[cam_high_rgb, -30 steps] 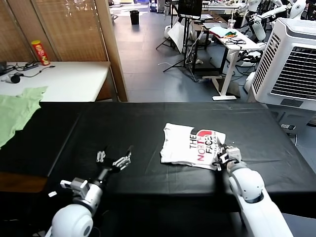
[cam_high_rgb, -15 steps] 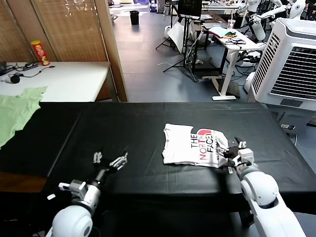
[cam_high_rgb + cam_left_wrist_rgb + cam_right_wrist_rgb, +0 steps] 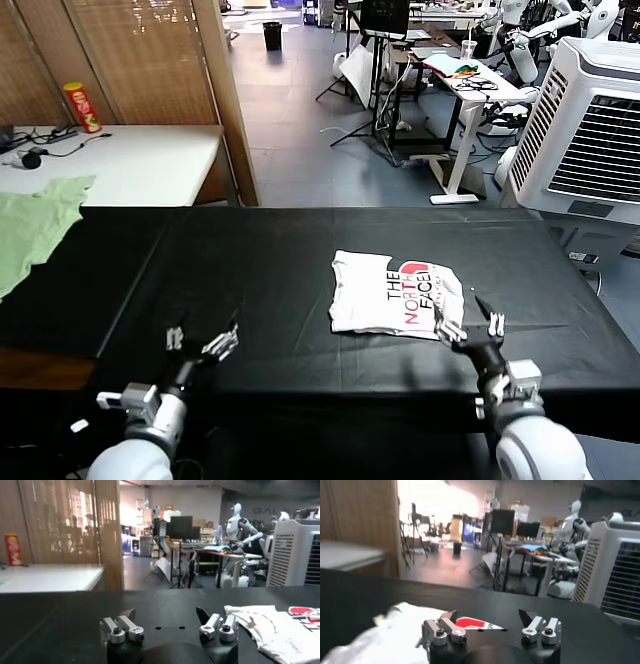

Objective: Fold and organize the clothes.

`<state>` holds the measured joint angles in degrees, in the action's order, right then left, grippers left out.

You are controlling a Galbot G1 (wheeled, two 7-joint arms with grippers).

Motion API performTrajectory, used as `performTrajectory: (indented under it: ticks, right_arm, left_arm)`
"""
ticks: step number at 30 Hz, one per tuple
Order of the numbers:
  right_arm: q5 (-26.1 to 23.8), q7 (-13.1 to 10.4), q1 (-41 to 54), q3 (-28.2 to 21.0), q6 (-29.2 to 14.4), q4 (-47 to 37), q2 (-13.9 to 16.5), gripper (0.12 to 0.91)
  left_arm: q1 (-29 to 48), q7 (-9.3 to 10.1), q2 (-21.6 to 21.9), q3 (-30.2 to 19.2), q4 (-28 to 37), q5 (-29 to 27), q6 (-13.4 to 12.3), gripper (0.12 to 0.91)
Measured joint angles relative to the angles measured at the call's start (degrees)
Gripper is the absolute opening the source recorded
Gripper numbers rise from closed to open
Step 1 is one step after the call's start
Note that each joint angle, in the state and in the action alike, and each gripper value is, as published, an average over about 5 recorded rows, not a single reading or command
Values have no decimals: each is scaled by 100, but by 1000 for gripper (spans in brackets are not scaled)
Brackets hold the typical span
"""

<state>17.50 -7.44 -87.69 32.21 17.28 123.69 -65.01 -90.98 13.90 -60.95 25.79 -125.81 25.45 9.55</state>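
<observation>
The white T-shirt (image 3: 390,294) lies folded into a rectangle on the black table (image 3: 260,260), right of centre, lettering and red logo facing up. It also shows in the left wrist view (image 3: 272,630) and the right wrist view (image 3: 395,627). My right gripper (image 3: 472,322) is open and empty, just off the shirt's near right corner, close to the table's front edge; its own view shows it (image 3: 488,616). My left gripper (image 3: 202,339) is open and empty near the front edge at the left, well apart from the shirt, and shows in its own view (image 3: 165,615).
A pale green garment (image 3: 35,225) hangs over the table's far left end. A white side table (image 3: 130,160) with a red can (image 3: 82,106) stands behind it. A white cooling unit (image 3: 590,130) stands at the back right.
Both arms have drawn back toward the table's front edge. The right gripper has come away from the shirt's right edge. The shirt lies still.
</observation>
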Motion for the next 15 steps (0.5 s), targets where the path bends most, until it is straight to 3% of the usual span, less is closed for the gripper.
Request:
performTrajectory:
  ticks: [4, 11, 13, 15]
  right_arm:
    - [-308, 152, -178, -16, 205, -40, -18, 798]
    - [-301, 866, 260, -308, 514, -401, -11, 798]
    - [-191, 936, 437, -391, 567, -520, -18, 798]
    - [-44, 850, 577, -435, 655, -631, -38, 798]
  left_arm:
    - [-215, 3, -52, 14, -19, -72, -74, 798]
    - [-419, 3, -116, 122, -61, -126, -141, 798]
    - [-460, 2, -128, 168, -65, -129, -157, 798]
    - [-491, -1, -140, 206, -62, -135, -174, 798]
